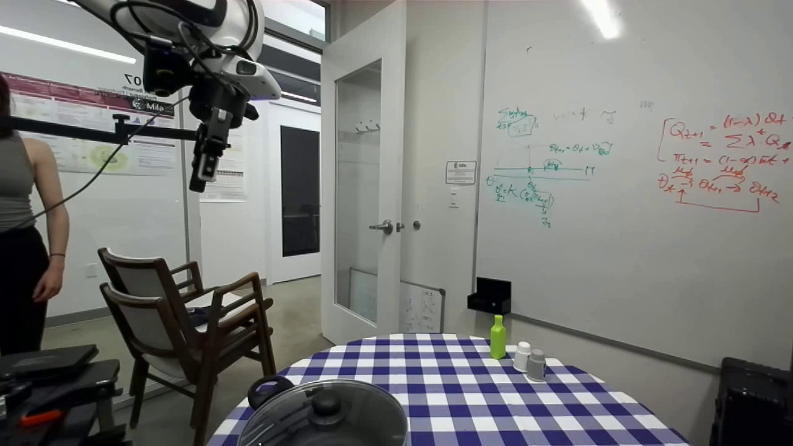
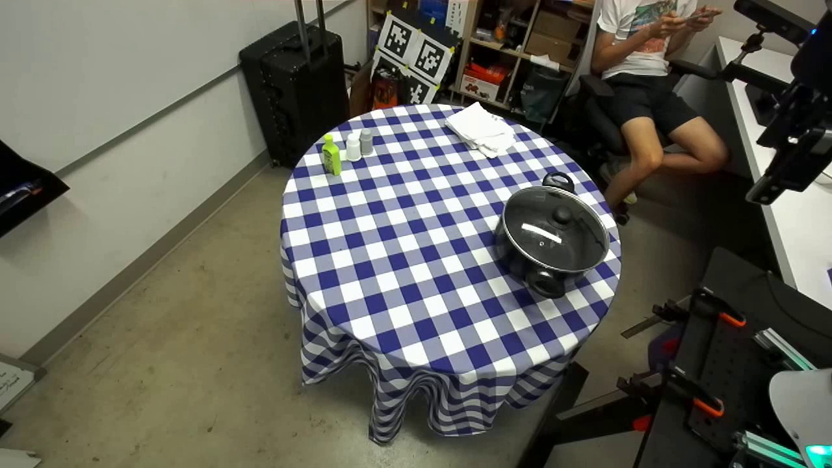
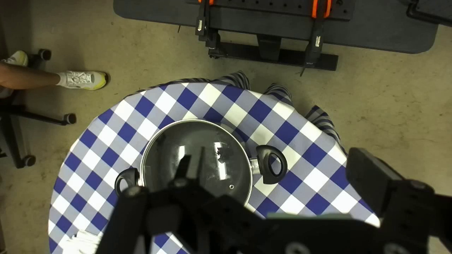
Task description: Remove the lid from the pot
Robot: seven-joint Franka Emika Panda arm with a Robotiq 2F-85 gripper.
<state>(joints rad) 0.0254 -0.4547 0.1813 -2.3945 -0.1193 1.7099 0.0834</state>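
Note:
The see-through glass lid (image 2: 582,237) with metal rim and black knob sits on the black pot (image 2: 512,255), near the table's edge. The lid also shows in an exterior view (image 1: 365,412) at the bottom, and in the wrist view (image 3: 201,141), where my gripper partly covers it and the knob is not visible. The pot's black handle (image 3: 281,164) shows there too. My gripper (image 3: 279,169) is open and empty, its fingers wide apart. It is high above the table, away from the pot, in both exterior views (image 1: 206,170) (image 2: 783,175).
A round table with a checked cloth (image 2: 403,260) bears the pot. A green bottle (image 2: 331,156), a white shaker (image 2: 353,147) and a grey shaker (image 2: 366,142) stand near its far side. A folded white cloth (image 2: 481,130) lies at the edge. People are nearby.

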